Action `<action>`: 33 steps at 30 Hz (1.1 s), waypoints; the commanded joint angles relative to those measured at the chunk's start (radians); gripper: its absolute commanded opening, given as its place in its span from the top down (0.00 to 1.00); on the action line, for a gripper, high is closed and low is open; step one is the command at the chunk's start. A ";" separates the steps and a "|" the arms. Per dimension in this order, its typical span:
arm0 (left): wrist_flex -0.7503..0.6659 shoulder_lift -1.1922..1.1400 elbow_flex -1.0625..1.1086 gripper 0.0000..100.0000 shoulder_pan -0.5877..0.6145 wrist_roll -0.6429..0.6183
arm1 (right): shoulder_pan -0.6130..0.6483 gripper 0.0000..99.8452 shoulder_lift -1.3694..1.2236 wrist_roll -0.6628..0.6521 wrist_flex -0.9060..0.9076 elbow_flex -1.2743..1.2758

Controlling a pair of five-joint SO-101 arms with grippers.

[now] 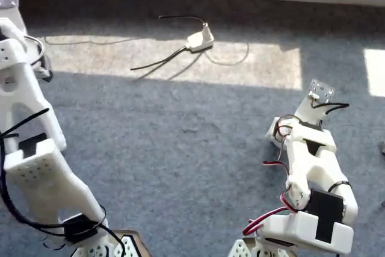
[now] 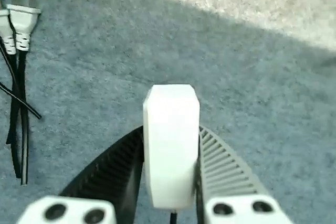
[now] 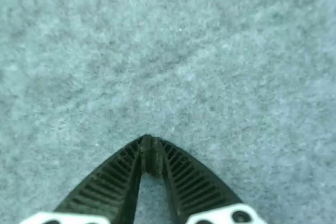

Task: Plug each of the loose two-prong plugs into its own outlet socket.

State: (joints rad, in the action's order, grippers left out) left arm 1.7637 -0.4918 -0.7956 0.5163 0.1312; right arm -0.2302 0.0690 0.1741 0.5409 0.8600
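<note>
Nearest, your left gripper [image 2: 171, 135] is pinching a white connector body [image 2: 171, 111], with a dark lead leaving its near end. Its face is turned away, so you cannot tell plug from socket. Your right gripper [image 3: 151, 150] is pressed together on nothing, over grey carpet [image 3: 210, 51].

Further out from the left gripper, two white two-prong plugs [image 2: 22, 17] lie side by side on black leads, well apart from the held body.

Farthest, in the sunlit strip, another white connector [image 1: 200, 40] lies among thin cables.

Judgement: the connector in the sunlit strip already has a plug in it; one half is merely held. Next, carry the held body to the middle with the left gripper and let it go.
</note>
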 commanded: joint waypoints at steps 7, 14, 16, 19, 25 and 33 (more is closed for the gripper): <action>-0.144 0.481 0.768 0.99 -0.381 0.008 | -0.010 0.99 0.002 0.000 -0.021 -0.028; -0.428 0.501 1.115 0.99 -0.602 0.011 | -0.010 0.99 0.002 0.000 -0.021 -0.028; -0.485 0.498 1.144 0.99 -0.677 0.008 | -0.010 0.99 0.002 0.000 -0.021 -0.030; -0.562 0.492 1.165 0.99 -0.768 0.006 | -0.010 0.99 0.002 0.000 -0.021 -0.030; -0.623 0.490 1.165 0.99 -0.819 -0.025 | -0.012 0.99 0.002 0.000 -0.021 -0.027; -0.638 0.415 1.152 0.83 -0.750 -0.015 | -0.012 0.99 0.002 0.000 -0.021 -0.027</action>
State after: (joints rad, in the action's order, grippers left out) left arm 1.1469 -0.0468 0.3721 -0.2708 0.1158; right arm -0.2302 0.0690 0.1741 0.5409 0.8600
